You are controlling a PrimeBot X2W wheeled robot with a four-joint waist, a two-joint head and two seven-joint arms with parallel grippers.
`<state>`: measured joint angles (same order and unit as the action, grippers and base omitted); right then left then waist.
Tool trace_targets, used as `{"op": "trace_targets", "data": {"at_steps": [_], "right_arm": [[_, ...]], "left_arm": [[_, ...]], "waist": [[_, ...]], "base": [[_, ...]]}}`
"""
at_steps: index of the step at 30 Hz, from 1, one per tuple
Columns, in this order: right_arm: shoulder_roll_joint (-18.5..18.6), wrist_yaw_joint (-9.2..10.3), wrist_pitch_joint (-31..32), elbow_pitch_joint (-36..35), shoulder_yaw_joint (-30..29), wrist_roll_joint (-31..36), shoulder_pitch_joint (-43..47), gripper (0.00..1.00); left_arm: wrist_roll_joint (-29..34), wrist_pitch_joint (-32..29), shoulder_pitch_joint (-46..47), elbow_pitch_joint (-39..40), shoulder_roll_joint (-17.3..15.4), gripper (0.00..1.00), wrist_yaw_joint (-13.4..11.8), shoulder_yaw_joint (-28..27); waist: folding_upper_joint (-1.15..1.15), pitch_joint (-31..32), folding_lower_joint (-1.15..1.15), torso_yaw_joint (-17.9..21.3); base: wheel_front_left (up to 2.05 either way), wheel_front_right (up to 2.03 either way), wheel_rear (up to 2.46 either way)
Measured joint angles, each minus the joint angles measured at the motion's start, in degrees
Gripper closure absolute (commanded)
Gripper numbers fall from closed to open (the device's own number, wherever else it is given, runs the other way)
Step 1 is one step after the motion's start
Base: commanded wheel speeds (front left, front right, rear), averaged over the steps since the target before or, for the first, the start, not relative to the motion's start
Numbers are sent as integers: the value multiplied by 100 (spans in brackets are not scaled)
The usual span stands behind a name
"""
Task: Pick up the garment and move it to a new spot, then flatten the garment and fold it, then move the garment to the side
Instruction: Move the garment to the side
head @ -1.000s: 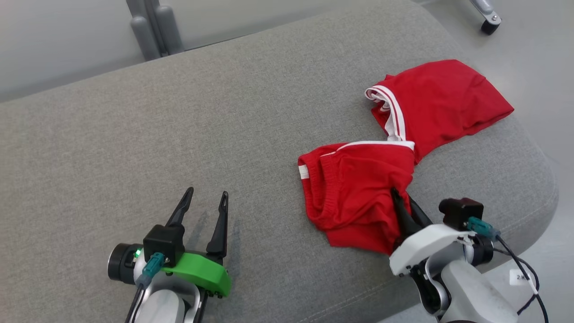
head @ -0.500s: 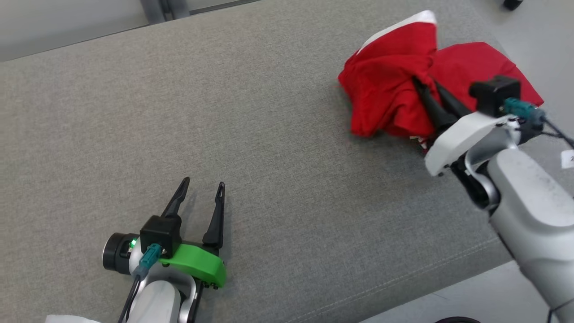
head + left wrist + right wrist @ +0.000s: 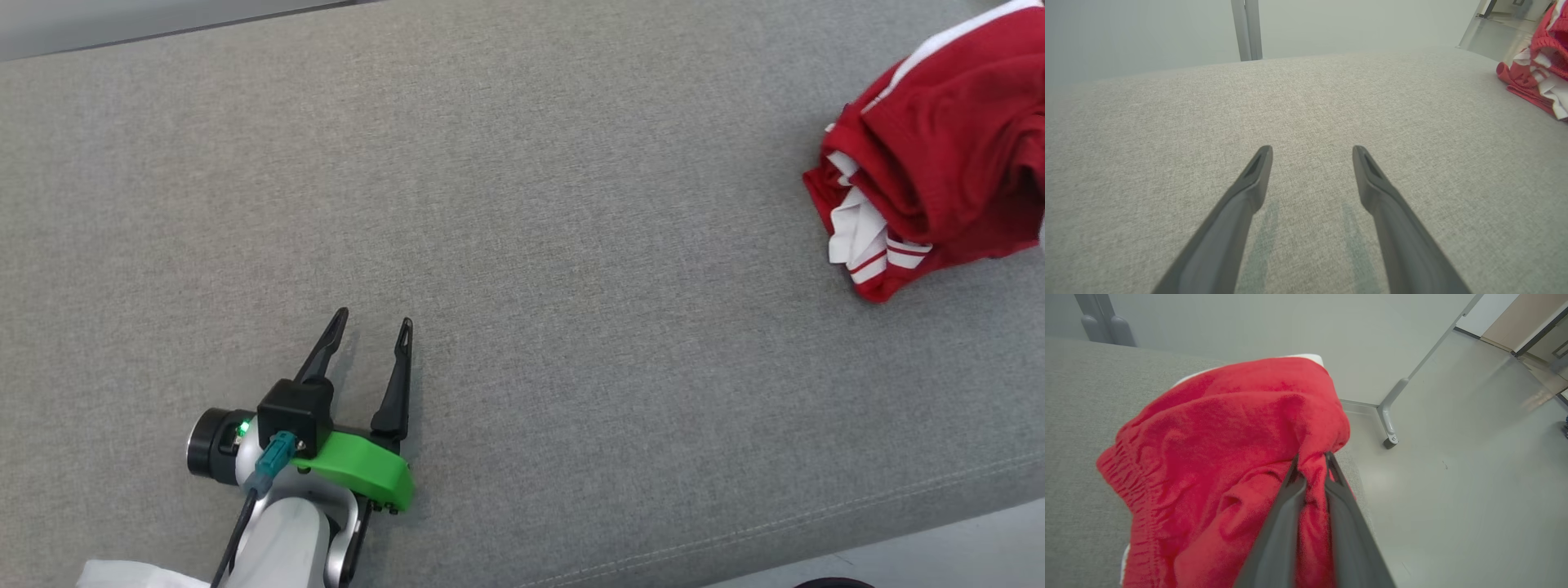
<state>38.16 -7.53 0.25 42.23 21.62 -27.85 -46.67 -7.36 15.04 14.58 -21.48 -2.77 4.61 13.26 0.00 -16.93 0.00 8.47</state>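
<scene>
Left gripper: spread wide, empty, parked low over grey cushion, same as 1 second back. Further right, garment: already folded, now held over a second folded red garment near cushion's right end, possibly clear of the fabric, hard to judge. Right gripper: pinched tight on a fold of it. Means pickup done, relocation under way; flattening and folding already done.

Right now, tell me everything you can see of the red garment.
The red garment looks like soft knit cloth, with white stripe trim and a ribbed, gathered edge. It is folded and crumpled, not flat. It is held over the right end of the grey cushion, above another folded red garment. The right gripper is shut on a fold of it, with cloth pinched between the two fingers.
</scene>
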Motion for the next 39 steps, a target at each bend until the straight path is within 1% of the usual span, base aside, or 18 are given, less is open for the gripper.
{"op": "trace_targets", "data": {"at_steps": [1,4,9,12,15,21,27,31,34,37,38,39], "right_arm": [[27,-1,-63,193,-109,136,-41,0],[-12,1,-331,797,-556,444,-144,0],[-420,0,-693,1425,-937,840,-157,0],[-673,1,-968,1543,-1010,976,-129,0],[-956,0,-1203,1523,-943,1034,-14,0],[-1447,0,-1455,1260,-759,1029,394,0],[-2025,0,-1519,699,-726,981,1077,0],[-2361,1,-1523,103,-837,1005,1604,0],[-2613,1,-1524,-274,-1023,1178,1968,0],[-2898,1,-1524,-537,-1189,1386,2300,0],[-2898,1,-1524,-537,-1189,1386,2300,0],[-2984,1,-1524,-593,-1213,1456,2393,0]], "left_arm": [[8,0,5,-4,0,0,0,-10],[41,0,8,-34,-1,0,0,-33],[40,0,-1,-56,-1,0,0,-102],[34,0,-39,-62,-2,0,-7,-147],[25,0,-106,-71,-2,0,-9,-175],[-19,0,-249,-104,-2,0,-41,-248],[-69,0,-416,-125,-2,0,-109,-407],[-77,0,-569,-141,-2,0,-163,-556],[-79,0,-674,-157,-2,0,-187,-669],[-83,0,-769,-183,-4,0,-194,-786],[-83,0,-769,-183,-4,0,-194,-786],[-87,0,-798,-188,-3,0,-194,-812]], "waist": [[0,-14,0,-47],[0,-47,0,-177],[0,-48,0,-320],[0,13,0,-341],[0,93,0,-346],[0,309,0,-341],[0,586,0,-356],[0,788,0,-396],[0,933,0,-436],[0,1071,0,-488],[0,1071,0,-488],[-1,1115,0,-509]], "base": [[0,0,0],[0,0,0],[0,0,0],[0,0,0],[0,0,0],[0,0,0],[0,0,0],[0,0,0],[0,0,0],[0,0,0],[0,0,0],[0,0,0]]}}
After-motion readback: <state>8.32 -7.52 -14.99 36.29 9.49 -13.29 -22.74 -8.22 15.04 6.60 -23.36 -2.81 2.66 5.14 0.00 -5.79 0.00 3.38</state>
